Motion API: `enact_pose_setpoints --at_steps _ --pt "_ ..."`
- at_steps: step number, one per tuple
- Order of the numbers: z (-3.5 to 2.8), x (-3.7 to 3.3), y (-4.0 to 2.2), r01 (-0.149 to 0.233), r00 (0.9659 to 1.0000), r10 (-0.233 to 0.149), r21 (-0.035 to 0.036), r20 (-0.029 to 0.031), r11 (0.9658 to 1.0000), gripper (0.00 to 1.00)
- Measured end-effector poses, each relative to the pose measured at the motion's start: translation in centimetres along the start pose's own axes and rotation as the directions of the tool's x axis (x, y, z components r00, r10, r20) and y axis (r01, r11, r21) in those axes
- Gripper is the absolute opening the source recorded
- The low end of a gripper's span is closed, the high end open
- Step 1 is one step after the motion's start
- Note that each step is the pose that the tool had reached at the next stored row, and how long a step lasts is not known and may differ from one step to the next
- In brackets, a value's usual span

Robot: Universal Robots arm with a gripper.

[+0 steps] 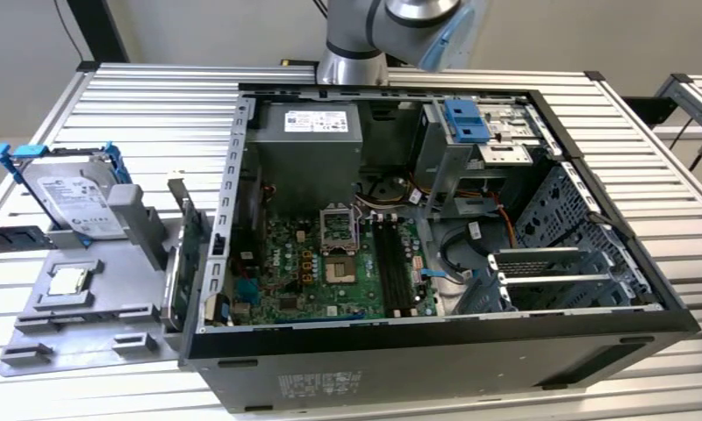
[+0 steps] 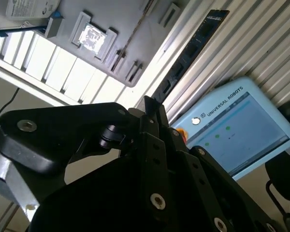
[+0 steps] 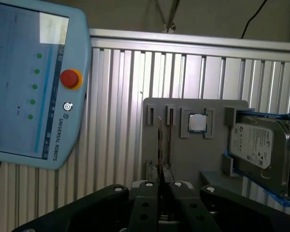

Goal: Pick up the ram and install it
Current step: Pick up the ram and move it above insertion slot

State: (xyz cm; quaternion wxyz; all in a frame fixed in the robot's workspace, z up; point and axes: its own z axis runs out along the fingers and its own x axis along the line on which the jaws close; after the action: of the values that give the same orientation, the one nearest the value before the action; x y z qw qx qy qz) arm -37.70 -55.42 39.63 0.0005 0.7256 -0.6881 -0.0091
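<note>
My gripper point(image 3: 159, 182) is shut on the ram point(image 3: 159, 145). In the first wrist view the ram is a thin strip, edge-on, running out from between the black fingers. In the second wrist view the ram point(image 2: 193, 50) is a long dark board reaching away from the gripper point(image 2: 152, 104). I hang high beside the grey fixture point(image 3: 193, 159). In the exterior view a dark blue end of the ram point(image 1: 10, 239) pokes in at the left edge. The black motherboard slots point(image 1: 389, 263) lie in the open computer case point(image 1: 445, 351).
On the grey fixture point(image 1: 94, 316) are a square silver chip point(image 1: 69, 280), a hard drive in a blue caddy point(image 1: 76, 200) and an upright green board point(image 1: 189, 263) beside the case. A teach pendant point(image 3: 34, 82) sits past the fixture. The ribbed table point(image 1: 152, 114) surrounds all of this.
</note>
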Motion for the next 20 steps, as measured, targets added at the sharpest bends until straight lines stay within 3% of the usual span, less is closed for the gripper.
enact_pose_setpoints --at_steps 8,20 --pt "-0.03 0.18 -3.26 0.0 1.0 0.0 0.0 -0.0007 1.0 0.0" --pt "-0.11 0.46 -8.72 0.0 1.0 0.0 0.0 -0.0011 1.0 0.0"
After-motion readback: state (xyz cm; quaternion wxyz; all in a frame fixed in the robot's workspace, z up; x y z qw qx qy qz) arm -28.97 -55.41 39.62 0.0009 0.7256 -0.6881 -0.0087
